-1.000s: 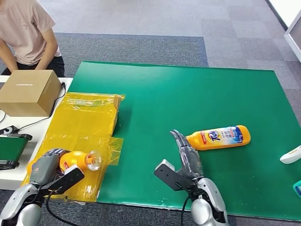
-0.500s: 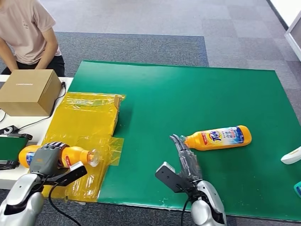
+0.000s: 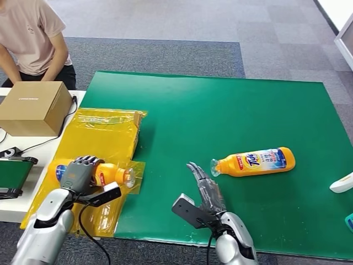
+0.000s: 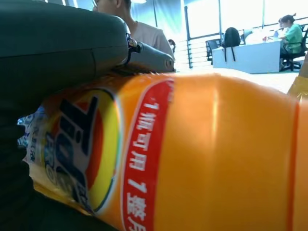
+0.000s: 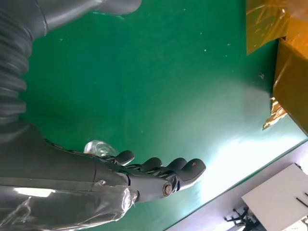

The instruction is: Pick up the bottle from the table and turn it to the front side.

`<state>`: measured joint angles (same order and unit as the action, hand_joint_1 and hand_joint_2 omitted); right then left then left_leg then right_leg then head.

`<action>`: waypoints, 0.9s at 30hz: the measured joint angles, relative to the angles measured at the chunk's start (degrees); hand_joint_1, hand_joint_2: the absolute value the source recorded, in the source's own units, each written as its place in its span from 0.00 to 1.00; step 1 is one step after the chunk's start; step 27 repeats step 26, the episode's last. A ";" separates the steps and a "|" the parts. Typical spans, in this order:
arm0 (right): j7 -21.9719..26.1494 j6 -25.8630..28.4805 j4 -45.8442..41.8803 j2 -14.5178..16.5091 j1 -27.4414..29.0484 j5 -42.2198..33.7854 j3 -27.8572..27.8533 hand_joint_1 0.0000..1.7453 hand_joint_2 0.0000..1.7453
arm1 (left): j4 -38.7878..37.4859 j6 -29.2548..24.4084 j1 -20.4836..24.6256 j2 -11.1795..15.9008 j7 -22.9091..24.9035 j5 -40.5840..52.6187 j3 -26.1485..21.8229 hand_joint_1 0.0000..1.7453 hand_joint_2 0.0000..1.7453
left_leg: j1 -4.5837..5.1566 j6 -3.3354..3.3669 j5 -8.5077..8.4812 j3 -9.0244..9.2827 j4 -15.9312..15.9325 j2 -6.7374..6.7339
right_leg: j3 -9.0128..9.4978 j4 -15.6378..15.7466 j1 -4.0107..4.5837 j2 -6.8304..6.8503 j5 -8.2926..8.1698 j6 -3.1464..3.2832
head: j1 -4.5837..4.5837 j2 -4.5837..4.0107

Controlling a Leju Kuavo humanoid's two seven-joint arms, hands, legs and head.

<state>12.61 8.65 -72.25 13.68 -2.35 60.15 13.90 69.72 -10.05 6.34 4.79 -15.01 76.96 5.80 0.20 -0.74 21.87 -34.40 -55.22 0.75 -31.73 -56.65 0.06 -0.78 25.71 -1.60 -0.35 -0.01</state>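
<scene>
Head view: at lower left the left hand (image 3: 79, 172) grips an orange bottle (image 3: 109, 174) over yellow plastic sheet (image 3: 97, 138); the right hand (image 3: 204, 187), fingers spread and empty, sits lower centre beside a second bottle (image 3: 253, 161). Left wrist view: the label (image 4: 87, 149) faces the camera, so turning seems underway. Right wrist view: flat fingers (image 5: 160, 166) hover over green mat (image 5: 174, 72).

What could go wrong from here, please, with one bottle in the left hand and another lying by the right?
The left hand grips the orange plastic detergent bottle around its body above crinkled yellow plastic sheeting; the smooth bottle might slip or roll while being turned. The open right hand has its fingers close to the clear cap of the second orange bottle on the green mat and could nudge it, rolling it away.
</scene>
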 joint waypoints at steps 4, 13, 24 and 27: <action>0.12 -0.09 0.63 -0.02 -0.18 -0.09 0.34 0.00 1.00 | -2.44 0.51 1.33 -0.33 -0.21 -2.14 0.32 0.00 1.00 | 0.00 0.00 0.00 0.01 0.00 0.00 | 0.02 0.00 0.00 0.00 0.00 0.00 | 0.00 0.00; -1.05 -0.08 0.22 -0.09 0.08 -0.05 -0.20 0.00 1.00 | 2.53 2.35 -1.92 -2.17 0.82 -8.46 -1.96 0.00 1.00 | 0.00 0.00 0.01 0.02 0.00 -0.02 | -0.02 0.00 -0.01 -0.05 0.00 0.00 | -0.01 -0.01; -2.88 0.67 -5.78 -0.21 4.42 0.10 -2.67 0.00 1.00 | 26.47 8.31 -15.14 -8.84 -13.04 -35.15 -14.77 0.00 1.00 | 0.00 0.00 0.09 -0.11 0.00 -0.04 | -0.15 0.00 -0.01 -0.04 0.07 0.01 | -0.01 -0.01; -2.94 0.66 -6.65 -0.21 5.13 0.02 -3.05 0.00 1.00 | 29.00 10.14 -16.52 -9.92 -15.13 -38.01 -16.89 0.00 1.00 | 0.00 -0.01 0.10 -0.11 0.00 -0.04 | -0.15 0.01 0.00 -0.04 0.08 0.02 | -0.01 0.00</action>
